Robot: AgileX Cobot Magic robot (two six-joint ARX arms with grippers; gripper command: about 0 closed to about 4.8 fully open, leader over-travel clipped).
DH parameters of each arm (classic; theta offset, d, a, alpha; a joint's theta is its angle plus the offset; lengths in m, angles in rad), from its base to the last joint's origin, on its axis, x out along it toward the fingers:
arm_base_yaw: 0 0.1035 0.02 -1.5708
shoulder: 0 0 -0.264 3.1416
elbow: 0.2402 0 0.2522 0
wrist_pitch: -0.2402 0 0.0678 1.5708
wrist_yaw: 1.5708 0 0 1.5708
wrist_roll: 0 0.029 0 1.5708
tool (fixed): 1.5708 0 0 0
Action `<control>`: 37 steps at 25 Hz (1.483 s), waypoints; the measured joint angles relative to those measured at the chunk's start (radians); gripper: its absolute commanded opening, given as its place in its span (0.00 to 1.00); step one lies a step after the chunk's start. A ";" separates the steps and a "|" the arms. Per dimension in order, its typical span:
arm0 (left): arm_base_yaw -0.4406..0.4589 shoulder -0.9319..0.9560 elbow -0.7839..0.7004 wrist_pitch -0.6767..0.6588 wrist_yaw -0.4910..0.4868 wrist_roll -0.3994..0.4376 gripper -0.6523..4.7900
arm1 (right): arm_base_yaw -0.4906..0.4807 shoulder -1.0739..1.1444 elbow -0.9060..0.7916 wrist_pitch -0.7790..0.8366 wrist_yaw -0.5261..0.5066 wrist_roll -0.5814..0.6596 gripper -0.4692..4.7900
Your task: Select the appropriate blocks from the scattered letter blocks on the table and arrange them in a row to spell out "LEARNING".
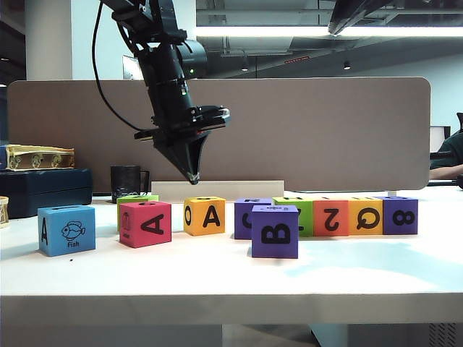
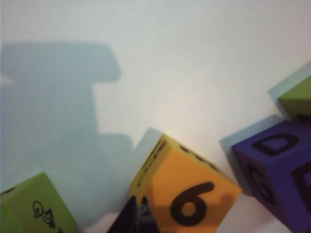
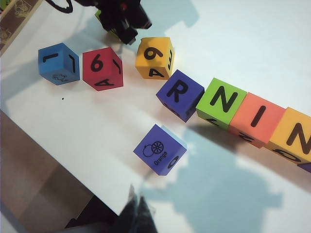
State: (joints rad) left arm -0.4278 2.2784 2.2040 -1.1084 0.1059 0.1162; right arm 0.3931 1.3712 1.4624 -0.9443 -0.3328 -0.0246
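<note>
- Hovering with tips together and empty, left gripper [image 1: 192,176] above yellow-orange block [image 1: 204,215], probably to push it toward the row [image 3: 252,116].
- Waiting near table [image 1: 217,278] front edge, right gripper [image 3: 138,213] with fingers pressed together, empty.

1. Ceiling strip lights [image 1: 318,32] are glowing bright white in the exterior view, washing out their own edges.
2. The table [image 1: 217,278] is reading evenly bright, with soft bluish shadows lying beside the letter blocks [image 1: 275,231].
3. In the left wrist view everything is looking soft and out of focus, and a large pale blue shadow [image 2: 58,121] is spreading across the white surface.
4. In the right wrist view a broad shadow [image 3: 228,194] is falling over the tabletop, while the block letters are staying sharp.
</note>
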 measured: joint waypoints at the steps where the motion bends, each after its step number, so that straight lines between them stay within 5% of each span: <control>1: 0.001 0.002 0.000 -0.003 0.000 0.000 0.11 | 0.000 0.000 0.000 0.002 0.000 0.000 0.09; 26: -0.014 0.053 0.007 -0.033 0.069 0.000 0.11 | 0.000 0.000 0.000 -0.002 0.000 0.000 0.09; 37: -0.008 0.053 0.008 0.004 -0.013 0.002 0.11 | 0.000 0.000 0.000 -0.004 0.000 0.000 0.09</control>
State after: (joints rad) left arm -0.4362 2.3314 2.2120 -1.1042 0.0933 0.1177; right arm 0.3927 1.3716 1.4628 -0.9482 -0.3328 -0.0246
